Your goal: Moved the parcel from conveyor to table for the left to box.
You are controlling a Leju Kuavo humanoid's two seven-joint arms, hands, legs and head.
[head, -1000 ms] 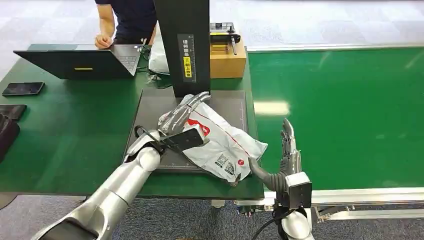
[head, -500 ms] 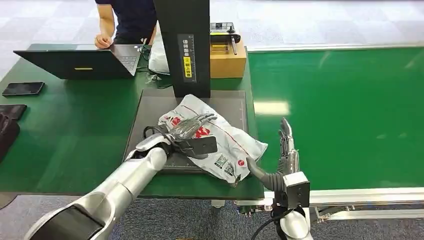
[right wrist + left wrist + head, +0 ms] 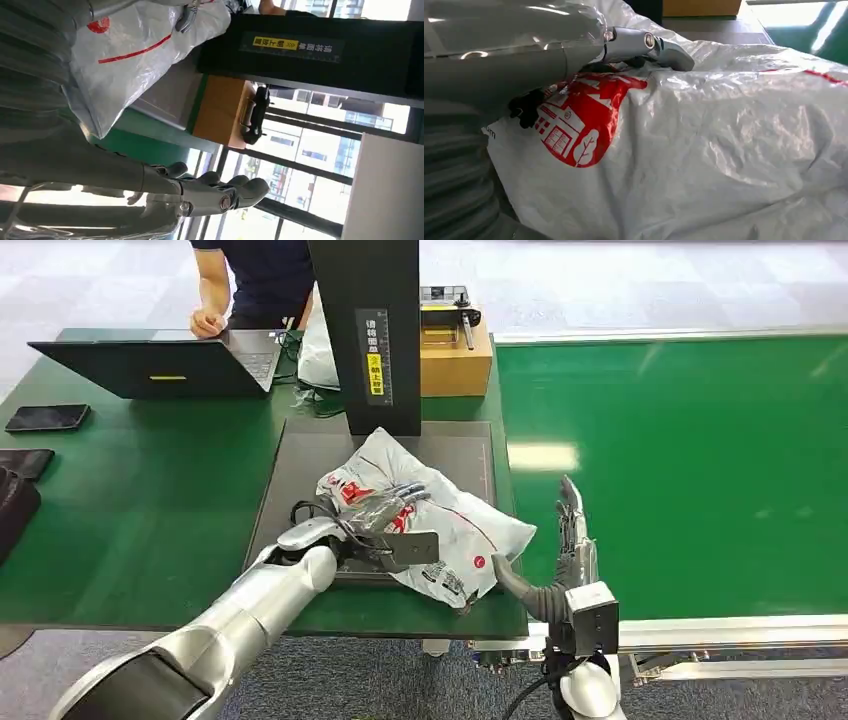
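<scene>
Green table (image 3: 150,500) on my left carries a phone (image 3: 47,417) and an open laptop (image 3: 160,365), where a person (image 3: 255,280) is working, all well apart from my work. My left hand (image 3: 385,510) is closing on the left edge of the white plastic parcel (image 3: 450,530), fingers over the top and thumb below; I judge it grips, to lift the soft bag off the dark scanner plate (image 3: 300,460). Just behind the parcel a black column (image 3: 370,330) stands, so lifting must avoid it. A cardboard box (image 3: 455,360) sits behind. My right hand (image 3: 565,550) is beside the parcel, fingers straight and holding nothing, at the edge of the green conveyor (image 3: 690,470).
</scene>
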